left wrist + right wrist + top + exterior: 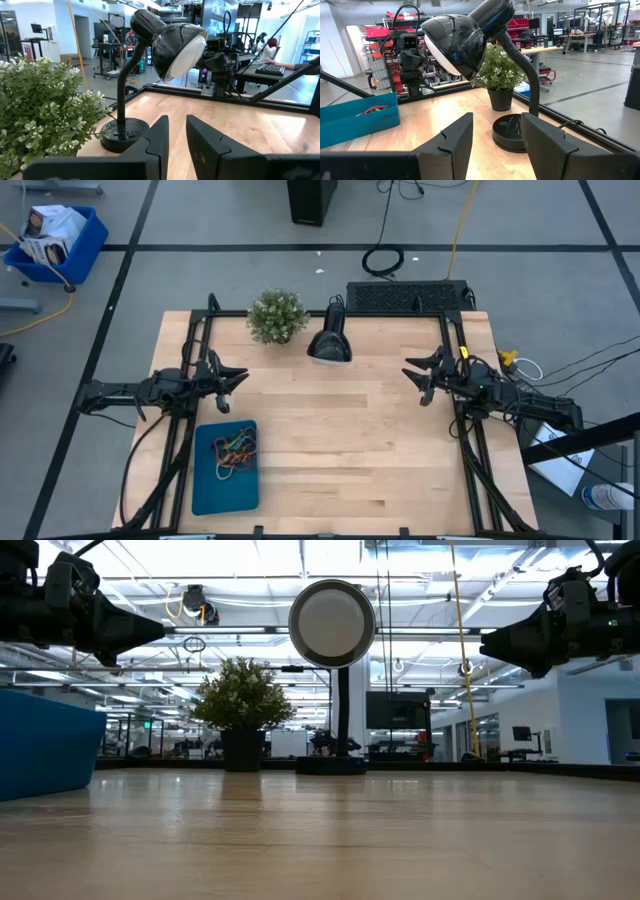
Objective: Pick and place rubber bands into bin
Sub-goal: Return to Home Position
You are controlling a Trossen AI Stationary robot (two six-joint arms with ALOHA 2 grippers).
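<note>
While both arms hang raised above the counter [350,440], the left claw [236,380] sits over the counter's left side. Its two fingers [159,137] are parted by only a narrow gap and hold nothing. The right claw [412,377] faces it from the counter's right side, with its fingers [455,140] spread wider and also empty. The low view shows both claws well clear of the wood.

From the left claw, the bin [205,495] lies just beside it, toward the counter's front edge, near the front left corner. The bin's long axis runs front to back, crosswise to the line joining the two claws. The rubber bands [236,450] lie in a tangled, many-coloured heap inside the bin. They fill the half that is closer to the left claw. No loose band shows on the bare wood in the high view.

The left arm is by far the nearer to the bin. The right claw is well apart from it, diagonally across the counter.

Judging from this layout, the sorting looks finished and only the retreat to rest is left. That retreat turns on the left arm drawing away from the bin's near end without dipping toward it.

Farther out, a black desk lamp [328,345] and a small potted plant [277,315] stand at the back edge between the arms.
</note>
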